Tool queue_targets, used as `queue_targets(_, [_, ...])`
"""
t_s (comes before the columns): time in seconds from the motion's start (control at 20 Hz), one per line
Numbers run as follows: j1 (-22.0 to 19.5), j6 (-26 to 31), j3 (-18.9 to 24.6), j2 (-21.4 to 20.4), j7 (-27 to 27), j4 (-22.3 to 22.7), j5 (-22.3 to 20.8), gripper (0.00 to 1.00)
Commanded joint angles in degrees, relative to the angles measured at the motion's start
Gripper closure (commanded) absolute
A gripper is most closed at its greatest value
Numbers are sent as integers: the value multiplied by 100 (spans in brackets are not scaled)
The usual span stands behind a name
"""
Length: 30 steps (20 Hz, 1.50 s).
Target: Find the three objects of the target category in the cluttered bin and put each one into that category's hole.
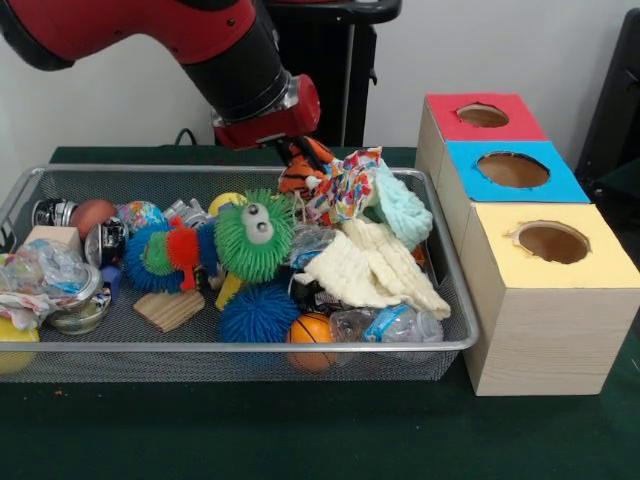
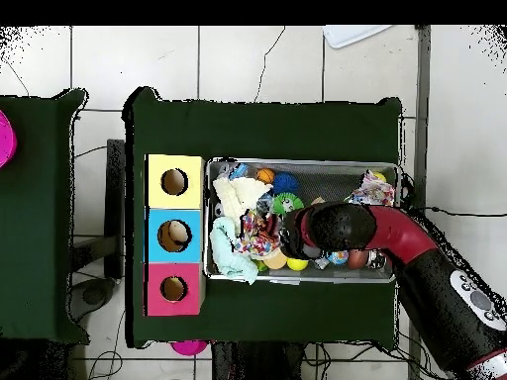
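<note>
We saw bin (image 1: 440, 345) crowded; arm low over far side by orange striped toy (image 1: 300, 165). Claw hidden, state unclear. Blue hole (image 2: 174, 236) seemingly held something; target category unknown.

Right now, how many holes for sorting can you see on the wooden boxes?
3, in a row beside the bin: red-topped hole farthest, blue-topped hole in the middle, yellow-topped hole nearest in the front view. None seems hidden.

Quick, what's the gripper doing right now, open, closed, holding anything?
Gripper: cannot be told; it is down at the bin's far edge, hidden behind the arm's end and the toys.
</note>
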Motion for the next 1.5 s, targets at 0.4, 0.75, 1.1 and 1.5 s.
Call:
queue_targets(0.4, [146, 596, 232, -295, -627, 700, 327, 100])
queue_targets(0.75, [196, 380, 225, -273, -378, 824, 475, 100])
queue_targets(1.1, [309, 117, 145, -239, -170, 868, 559, 100])
queue_targets(1.5, [453, -143, 194, -453, 151, 1148, 750, 100])
